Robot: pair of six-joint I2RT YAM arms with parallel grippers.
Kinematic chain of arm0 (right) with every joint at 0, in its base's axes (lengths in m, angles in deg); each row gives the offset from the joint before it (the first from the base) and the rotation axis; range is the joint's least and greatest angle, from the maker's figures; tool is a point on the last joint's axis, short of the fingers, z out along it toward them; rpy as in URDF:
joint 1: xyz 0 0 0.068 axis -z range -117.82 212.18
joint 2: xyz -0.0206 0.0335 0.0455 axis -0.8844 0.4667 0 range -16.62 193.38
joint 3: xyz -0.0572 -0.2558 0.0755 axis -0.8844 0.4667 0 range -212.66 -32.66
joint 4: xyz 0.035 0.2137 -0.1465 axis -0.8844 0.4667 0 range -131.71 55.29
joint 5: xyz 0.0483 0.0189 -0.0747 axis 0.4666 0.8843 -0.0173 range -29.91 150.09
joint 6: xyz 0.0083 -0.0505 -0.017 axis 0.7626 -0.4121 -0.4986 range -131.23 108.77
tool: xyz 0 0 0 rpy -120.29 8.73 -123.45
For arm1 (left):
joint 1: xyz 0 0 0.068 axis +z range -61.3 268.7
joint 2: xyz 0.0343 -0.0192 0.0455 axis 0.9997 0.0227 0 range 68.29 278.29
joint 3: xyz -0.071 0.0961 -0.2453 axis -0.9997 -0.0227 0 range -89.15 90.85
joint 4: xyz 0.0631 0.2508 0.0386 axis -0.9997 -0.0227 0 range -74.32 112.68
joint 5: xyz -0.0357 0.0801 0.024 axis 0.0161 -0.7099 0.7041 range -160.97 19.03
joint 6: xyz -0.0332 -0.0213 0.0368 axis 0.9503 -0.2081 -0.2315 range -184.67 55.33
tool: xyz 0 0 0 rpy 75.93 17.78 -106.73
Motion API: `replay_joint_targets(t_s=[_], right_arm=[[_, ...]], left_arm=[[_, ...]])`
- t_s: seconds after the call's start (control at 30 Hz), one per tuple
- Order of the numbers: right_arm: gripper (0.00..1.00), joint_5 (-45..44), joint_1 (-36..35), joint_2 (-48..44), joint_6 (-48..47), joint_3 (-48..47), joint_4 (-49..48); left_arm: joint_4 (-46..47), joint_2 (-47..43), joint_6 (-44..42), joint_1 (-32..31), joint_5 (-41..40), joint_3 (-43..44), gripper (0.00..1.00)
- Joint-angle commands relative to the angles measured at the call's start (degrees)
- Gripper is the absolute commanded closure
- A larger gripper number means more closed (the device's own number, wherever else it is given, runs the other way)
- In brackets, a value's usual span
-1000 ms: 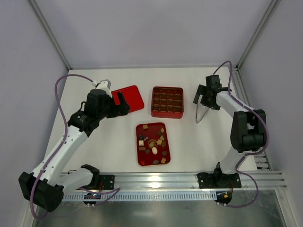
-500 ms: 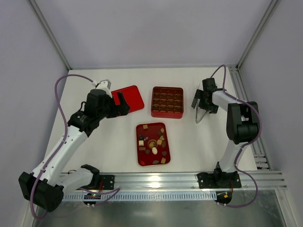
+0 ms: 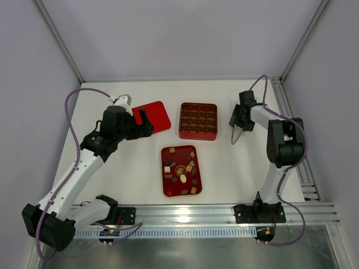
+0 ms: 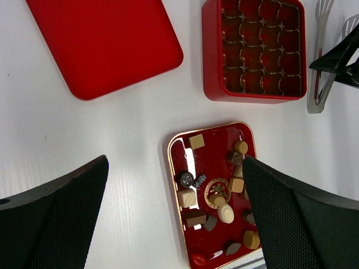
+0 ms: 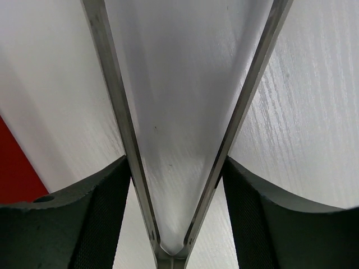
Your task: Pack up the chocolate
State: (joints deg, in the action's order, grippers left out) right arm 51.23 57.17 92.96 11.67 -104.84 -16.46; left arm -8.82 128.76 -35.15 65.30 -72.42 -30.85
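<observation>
Your right arm has folded inward since a second ago; its gripper [image 3: 237, 126] presses both fingers [image 5: 104, 216] against the tongs [image 5: 119, 112] (blades spread in a V). Your left gripper [image 4: 175, 162] hangs wide open above the red lid; the chocolate [image 4: 226, 213] lies loose in the small tray beside the grid box [image 3: 198, 134].

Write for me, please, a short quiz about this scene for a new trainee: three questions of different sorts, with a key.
1. True or false: the grid box already holds some chocolates.
2. What is between the fingers of the right gripper? A) a spoon B) metal tongs C) a lid
3. Fill the gap: all the chocolates lie in the gold-rimmed red ____.

Key: 1 false, its compartments look empty; 2 B; 3 tray.
</observation>
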Motion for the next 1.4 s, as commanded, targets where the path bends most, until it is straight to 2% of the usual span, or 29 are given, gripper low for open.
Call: replay_joint_targets(t_s=[0.0, 0.13, 0.77, 0.9, 1.1, 1.2, 1.37], right_arm=[[0.34, -0.01, -0.08, 1.25, 0.83, -1.65, -0.65], [0.44, -0.37, -0.08, 0.11, 0.48, -1.30, -0.12], [0.44, 0.51, -5.09, -27.74, -0.48, 7.05, 5.94], [0.46, 0.95, -6.23, -32.04, -0.48, 7.58, 8.05], [0.49, 1.39, -11.15, -38.29, 0.13, 8.02, 11.74], [0.50, 1.04, -15.89, -41.98, 1.01, 7.15, 15.17], [0.53, 6.66, -22.65, -47.08, 3.38, 6.62, 19.55]], left_arm=[[1.54, -0.35, -0.78, -0.07, -0.57, -0.21, 0.00], [1.54, -0.26, -0.78, -0.07, -0.66, -0.30, 0.00], [1.27, -0.70, -0.95, -0.07, -0.74, -0.12, 0.00], [1.27, -0.70, -1.04, -0.07, -0.83, 0.06, 0.00], [1.18, -0.61, -1.04, -0.07, -0.83, -0.03, 0.00], [1.27, -0.44, -1.04, 0.02, -0.74, 0.06, 0.00], [1.18, -0.26, -0.95, -0.07, -0.66, -0.03, 0.00]])
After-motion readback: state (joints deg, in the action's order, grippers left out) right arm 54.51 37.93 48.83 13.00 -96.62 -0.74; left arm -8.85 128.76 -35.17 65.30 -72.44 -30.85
